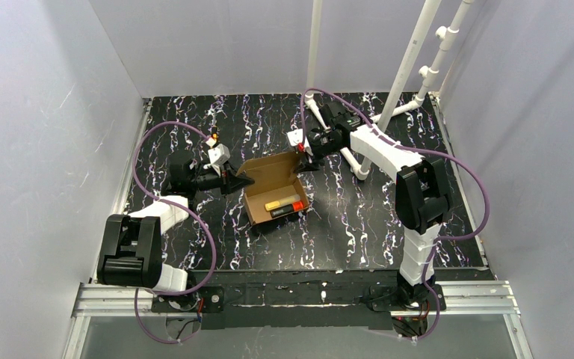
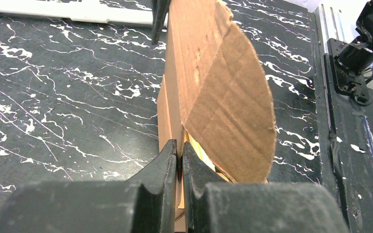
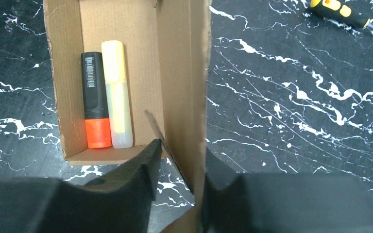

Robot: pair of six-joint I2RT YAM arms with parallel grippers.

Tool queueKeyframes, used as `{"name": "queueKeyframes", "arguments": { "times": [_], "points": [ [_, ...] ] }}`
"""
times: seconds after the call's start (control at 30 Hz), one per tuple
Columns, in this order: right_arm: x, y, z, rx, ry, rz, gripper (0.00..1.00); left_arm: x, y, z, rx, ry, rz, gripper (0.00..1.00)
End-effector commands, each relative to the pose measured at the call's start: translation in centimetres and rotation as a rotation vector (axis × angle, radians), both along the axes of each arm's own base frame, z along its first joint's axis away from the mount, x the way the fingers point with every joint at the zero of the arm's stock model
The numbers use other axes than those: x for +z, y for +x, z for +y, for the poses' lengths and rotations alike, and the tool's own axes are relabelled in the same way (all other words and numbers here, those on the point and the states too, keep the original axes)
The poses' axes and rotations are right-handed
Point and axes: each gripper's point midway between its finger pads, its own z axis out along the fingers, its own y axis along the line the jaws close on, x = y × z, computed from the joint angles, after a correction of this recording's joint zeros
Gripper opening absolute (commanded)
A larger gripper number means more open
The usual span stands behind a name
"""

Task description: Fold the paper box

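One paper box (image 1: 273, 179) out there, and two markers in it: one yellow marker (image 3: 115, 92), one black marker (image 3: 94, 97) with an orange end. One screwdriver (image 3: 340, 12) on the counter (image 1: 344, 232), and two arms, the left arm (image 1: 131, 247) and the right arm (image 1: 418, 194).

Rough corrugated cardboard box (image 1: 273, 182), smooth black marbled table (image 1: 351, 224).

Light even, diffuse, from above; shadows faint on black white-veined bench (image 1: 344, 239). Overhead view soft, slightly grainy. Wrist views: black left end effector (image 2: 179, 145) and right end effector (image 3: 182, 150) blurred at 6 o'clock; brown corrugated cardboard box (image 3: 111, 29) sharp.
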Motion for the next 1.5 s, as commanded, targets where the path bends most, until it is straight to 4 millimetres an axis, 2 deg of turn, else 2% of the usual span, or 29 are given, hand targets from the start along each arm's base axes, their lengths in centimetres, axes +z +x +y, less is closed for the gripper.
{"name": "queueKeyframes", "arguments": {
  "times": [0.0, 0.2, 0.3, 0.4, 0.47, 0.57, 0.67, 0.77, 0.93, 1.07, 1.2, 1.3, 1.37, 1.47],
  "points": [
    [1.7, -0.8, 0.8, 0.056, 0.053, 0.014, 0.32, 1.0, 0.4, -0.3, -0.036, -0.011, -0.026, 0.0],
    [1.2, -1.2, 0.2, 0.052, 0.021, 0.016, 0.03, 1.0, 1.3, -0.3, -0.005, -0.009, -0.008, 0.03],
    [0.8, -1.2, -0.1, 0.031, 0.0, 0.018, 0.01, 1.2, 1.7, -0.2, 0.014, -0.01, 0.002, 0.12],
    [0.7, -1.1, -0.4, -0.001, -0.017, 0.023, 0.02, 1.3, 1.6, -0.2, 0.016, -0.012, 0.004, 0.15],
    [0.9, -0.9, -0.6, -0.037, -0.028, 0.034, 0.17, 1.3, 1.6, -0.2, 0.014, -0.012, 0.001, 0.12],
    [1.3, -0.8, -0.9, -0.078, -0.045, 0.05, 0.4, 1.3, 1.4, -0.3, -0.002, -0.014, 0.0, 0.0],
    [1.9, -1.1, -1.1, -0.095, -0.056, 0.073, 0.59, 1.1, 1.3, -0.5, -0.019, -0.017, 0.009, 0.0],
    [2.9, -1.6, -1.3, -0.095, -0.067, 0.106, 0.68, 1.0, 1.2, -0.9, -0.036, -0.016, 0.007, 0.0],
    [5.6, -2.3, -1.0, -0.079, -0.076, 0.178, 0.73, 0.8, 1.2, -1.6, -0.059, -0.013, 0.009, 0.0],
    [6.6, -2.6, -0.7, -0.071, -0.1, 0.21, 0.72, 0.4, 1.9, -2.0, -0.06, -0.011, 0.025, 0.04],
    [5.4, -2.7, 0.5, -0.094, -0.136, 0.213, 0.64, 0.2, 2.6, -2.2, -0.038, -0.009, 0.046, 0.12],
    [4.5, -2.9, 1.5, -0.123, -0.162, 0.217, 0.55, 0.4, 3.0, -2.0, 0.0, -0.012, 0.075, 0.21],
    [4.3, -2.3, 2.0, -0.152, -0.162, 0.214, 0.46, 0.8, 3.2, -1.9, 0.027, -0.019, 0.096, 0.32],
    [4.0, -1.6, 2.2, -0.183, -0.166, 0.206, 0.33, 1.1, 3.3, -1.7, 0.067, -0.024, 0.11, 0.36]
  ]
}}
